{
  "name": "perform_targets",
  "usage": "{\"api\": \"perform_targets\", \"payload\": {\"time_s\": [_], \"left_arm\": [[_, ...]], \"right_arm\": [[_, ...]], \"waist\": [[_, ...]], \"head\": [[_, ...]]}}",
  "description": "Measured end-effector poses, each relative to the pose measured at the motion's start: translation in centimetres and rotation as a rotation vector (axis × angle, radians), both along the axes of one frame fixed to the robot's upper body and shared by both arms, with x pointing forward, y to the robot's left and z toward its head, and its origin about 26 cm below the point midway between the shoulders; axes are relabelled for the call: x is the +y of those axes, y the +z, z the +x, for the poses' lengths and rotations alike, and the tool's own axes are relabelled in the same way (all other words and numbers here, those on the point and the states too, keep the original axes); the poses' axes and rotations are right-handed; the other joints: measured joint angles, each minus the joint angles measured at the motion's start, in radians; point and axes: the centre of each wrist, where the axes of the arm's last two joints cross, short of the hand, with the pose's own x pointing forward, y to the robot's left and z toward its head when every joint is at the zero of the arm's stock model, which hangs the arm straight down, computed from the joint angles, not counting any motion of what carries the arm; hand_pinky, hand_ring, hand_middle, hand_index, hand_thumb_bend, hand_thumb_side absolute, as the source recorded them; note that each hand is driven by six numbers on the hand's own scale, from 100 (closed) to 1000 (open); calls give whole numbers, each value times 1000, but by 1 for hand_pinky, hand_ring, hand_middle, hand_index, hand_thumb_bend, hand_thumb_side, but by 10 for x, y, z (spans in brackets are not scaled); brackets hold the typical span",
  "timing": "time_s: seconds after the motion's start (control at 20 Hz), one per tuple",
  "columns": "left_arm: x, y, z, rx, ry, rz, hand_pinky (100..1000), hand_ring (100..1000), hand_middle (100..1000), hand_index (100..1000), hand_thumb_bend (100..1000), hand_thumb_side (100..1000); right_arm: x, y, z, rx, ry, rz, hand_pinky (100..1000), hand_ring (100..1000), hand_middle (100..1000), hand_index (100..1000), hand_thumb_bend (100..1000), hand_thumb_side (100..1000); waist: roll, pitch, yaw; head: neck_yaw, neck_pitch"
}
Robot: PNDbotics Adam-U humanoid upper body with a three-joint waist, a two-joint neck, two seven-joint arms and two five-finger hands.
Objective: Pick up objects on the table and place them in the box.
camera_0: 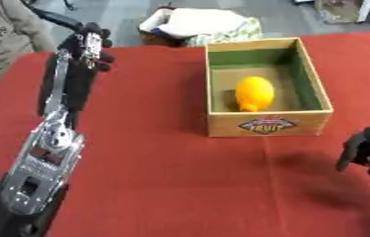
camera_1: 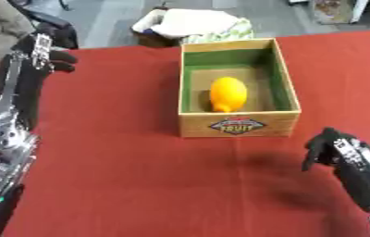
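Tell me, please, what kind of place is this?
Probably an indoor robot test room, not a home: a red-covered table, a wooden box holding a yellow fruit, and a grey floor behind.

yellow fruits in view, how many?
1: a yellow lemon-shaped fruit lying inside the open wooden box on the red tablecloth. None seen outside it.
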Motion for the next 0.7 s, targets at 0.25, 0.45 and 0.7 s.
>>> {"api": "perform_targets", "payload": {"time_s": [0.25,0.45,0.7], "left_arm": [[-1,-1,0,2,-4,-8,611,597,611,727,100,879],[-1,-1,0,2,-6,-7,611,597,612,722,100,880],[-1,-2,-1,7,-6,-6,611,598,613,724,100,882]], "right_arm": [[0,0,0,0,0,0,428,421,381,554,100,735],[0,0,0,1,0,0,428,421,381,554,100,737],[0,-1,-1,4,-1,0,428,421,381,554,100,738]], "waist": [[0,0,0],[-1,-1,4],[-1,-1,5]], "head": [[3,0],[4,0],[7,-1]]}}
